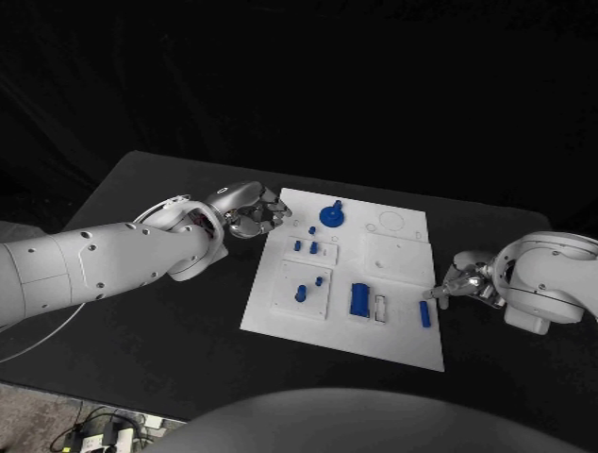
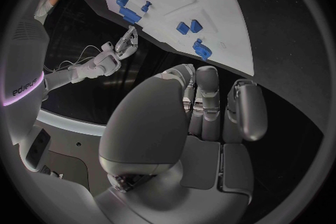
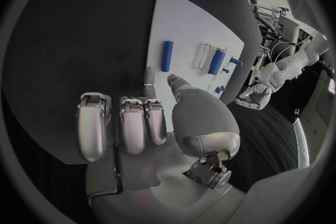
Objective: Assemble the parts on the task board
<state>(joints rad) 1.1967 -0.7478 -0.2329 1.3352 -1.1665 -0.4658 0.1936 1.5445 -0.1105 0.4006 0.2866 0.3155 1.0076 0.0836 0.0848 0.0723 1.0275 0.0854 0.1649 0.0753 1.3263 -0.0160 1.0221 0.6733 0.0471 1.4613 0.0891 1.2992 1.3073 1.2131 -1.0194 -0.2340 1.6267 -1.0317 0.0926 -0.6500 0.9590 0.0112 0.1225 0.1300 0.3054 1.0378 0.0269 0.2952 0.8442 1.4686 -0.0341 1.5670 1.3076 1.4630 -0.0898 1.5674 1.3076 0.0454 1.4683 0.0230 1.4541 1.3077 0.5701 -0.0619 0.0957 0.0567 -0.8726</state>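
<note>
Both hands flank the task board (image 1: 406,260) — left hand (image 1: 249,209), right hand (image 1: 459,279).

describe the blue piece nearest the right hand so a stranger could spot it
Start at the white task board mid-table and go to its edge beside the right hand. The slim blue rod lies flat there, alone; its neighbour, the blue cylinder, is much thicker.

I see bare black table (image 1: 150,326) on both sides of the white board (image 1: 401,260). My left hand (image 1: 250,209) stands at its left edge, my right hand (image 1: 459,281) at its right edge. Blue parts (image 1: 360,299) crowd the board's middle; its far right corner is bare.
</note>
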